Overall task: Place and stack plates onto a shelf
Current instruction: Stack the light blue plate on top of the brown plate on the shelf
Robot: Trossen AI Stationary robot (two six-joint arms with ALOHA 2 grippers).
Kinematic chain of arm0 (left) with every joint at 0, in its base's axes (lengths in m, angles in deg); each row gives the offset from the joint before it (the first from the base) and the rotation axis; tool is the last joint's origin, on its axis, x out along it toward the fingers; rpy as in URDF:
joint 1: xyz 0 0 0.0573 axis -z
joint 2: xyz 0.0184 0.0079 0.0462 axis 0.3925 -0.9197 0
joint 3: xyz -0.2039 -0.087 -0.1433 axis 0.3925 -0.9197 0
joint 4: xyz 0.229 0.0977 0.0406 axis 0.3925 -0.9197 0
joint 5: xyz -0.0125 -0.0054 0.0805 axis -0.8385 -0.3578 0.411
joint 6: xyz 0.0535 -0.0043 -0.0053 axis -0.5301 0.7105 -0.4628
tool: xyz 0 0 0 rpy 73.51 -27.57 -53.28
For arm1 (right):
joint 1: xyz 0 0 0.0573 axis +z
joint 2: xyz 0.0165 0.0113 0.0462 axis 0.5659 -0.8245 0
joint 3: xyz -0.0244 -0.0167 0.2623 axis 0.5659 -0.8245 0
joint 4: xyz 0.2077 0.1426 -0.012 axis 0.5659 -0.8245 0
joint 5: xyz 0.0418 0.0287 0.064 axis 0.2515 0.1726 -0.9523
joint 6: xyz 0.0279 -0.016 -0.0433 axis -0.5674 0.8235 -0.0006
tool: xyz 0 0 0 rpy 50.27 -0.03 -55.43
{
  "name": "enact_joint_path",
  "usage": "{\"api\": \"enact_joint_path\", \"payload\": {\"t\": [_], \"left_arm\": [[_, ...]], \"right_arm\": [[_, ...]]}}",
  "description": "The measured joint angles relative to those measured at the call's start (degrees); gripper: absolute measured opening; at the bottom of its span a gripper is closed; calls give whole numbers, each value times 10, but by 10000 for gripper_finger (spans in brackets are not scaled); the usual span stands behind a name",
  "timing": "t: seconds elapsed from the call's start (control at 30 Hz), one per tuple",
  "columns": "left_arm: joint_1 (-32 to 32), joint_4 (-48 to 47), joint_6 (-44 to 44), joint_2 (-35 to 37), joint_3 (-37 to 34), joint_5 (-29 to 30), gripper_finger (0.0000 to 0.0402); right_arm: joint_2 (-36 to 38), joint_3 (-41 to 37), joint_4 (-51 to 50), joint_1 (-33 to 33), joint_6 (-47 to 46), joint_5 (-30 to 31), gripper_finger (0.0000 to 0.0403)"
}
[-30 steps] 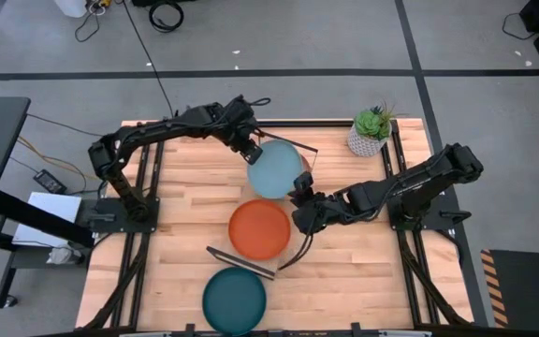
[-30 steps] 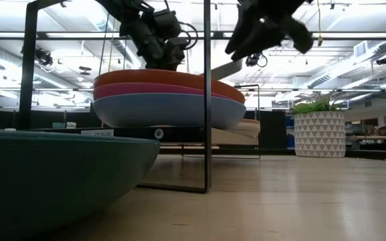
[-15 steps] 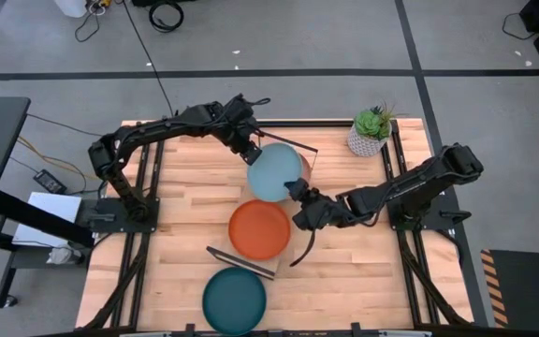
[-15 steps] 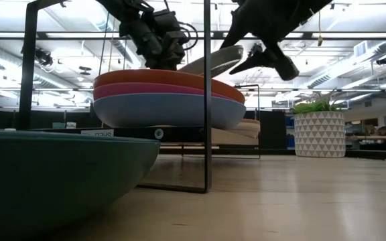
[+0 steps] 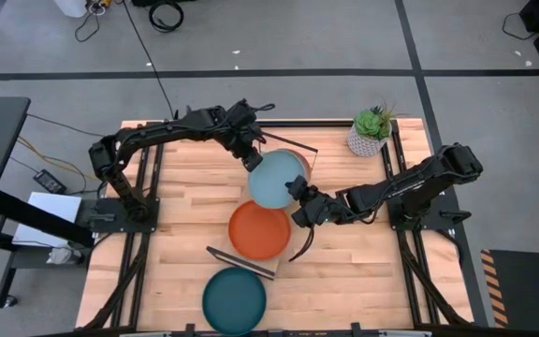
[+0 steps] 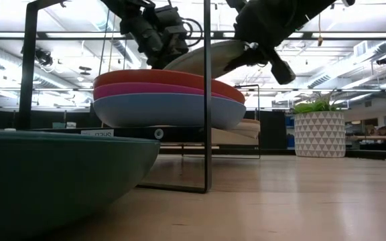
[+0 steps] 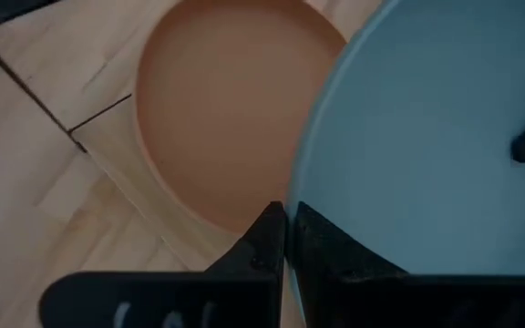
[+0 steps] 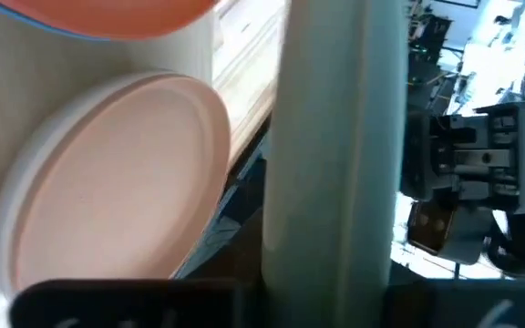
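Note:
A light teal plate (image 5: 277,178) hangs tilted between my two grippers, over the far end of the shelf (image 5: 243,264). My left gripper (image 5: 251,157) is shut on its far-left rim. My right gripper (image 5: 298,195) is shut on its near-right rim. Under it on the shelf lies a peach plate (image 7: 226,109). On the shelf's near end stands a stack with an orange-red plate (image 5: 260,229) on top, a magenta plate (image 6: 146,90) and a blue one (image 6: 166,110) beneath. A dark teal plate (image 5: 234,300) lies flat on the table near the front edge. My left gripper pinches the light teal plate's rim (image 7: 303,196) between its two fingers, slanting down from the far left. That side of the plate is the lower one. My right gripper has the opposite rim (image 6: 236,50) between its fingers, one above and one below, coming from the table's right. This side is raised, so the plate slopes down toward the left gripper.
A potted plant (image 5: 371,131) in a white patterned pot stands at the table's far right corner. The shelf's thin black wire frames (image 6: 207,100) rise beside the stack. Bare wooden tabletop lies to the near right.
My right gripper has rolled about its wrist, sunk a little and shut on the light teal plate's near-right rim. The plate has tipped from nearly level to sloping, its right side up, and shifted slightly toward the near edge.

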State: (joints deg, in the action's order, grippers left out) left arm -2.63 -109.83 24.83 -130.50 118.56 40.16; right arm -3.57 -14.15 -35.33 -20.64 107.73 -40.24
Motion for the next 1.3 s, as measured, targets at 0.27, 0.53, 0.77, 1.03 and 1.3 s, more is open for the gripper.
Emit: {"api": "enact_joint_path", "payload": {"t": [0.27, 0.53, 0.77, 1.03, 1.3], "left_arm": [[-1, 9, -80, 36, 0, 24, 82], [-1, 23, -107, 129, 0, 67, 178], [44, 51, -129, 204, 0, 132, 189], [105, 59, -150, 225, 0, 224, 184], [112, 58, -151, 220, 0, 238, 183]], "right_arm": [[0, 0, 1, 11, -13, 2, 63], [0, 0, -37, -4, -164, -19, 64], [0, -12, -62, -58, -290, -70, 60], [0, -67, 0, -109, -276, -87, 61], [0, -74, 1, -126, -284, -174, 106]]}}
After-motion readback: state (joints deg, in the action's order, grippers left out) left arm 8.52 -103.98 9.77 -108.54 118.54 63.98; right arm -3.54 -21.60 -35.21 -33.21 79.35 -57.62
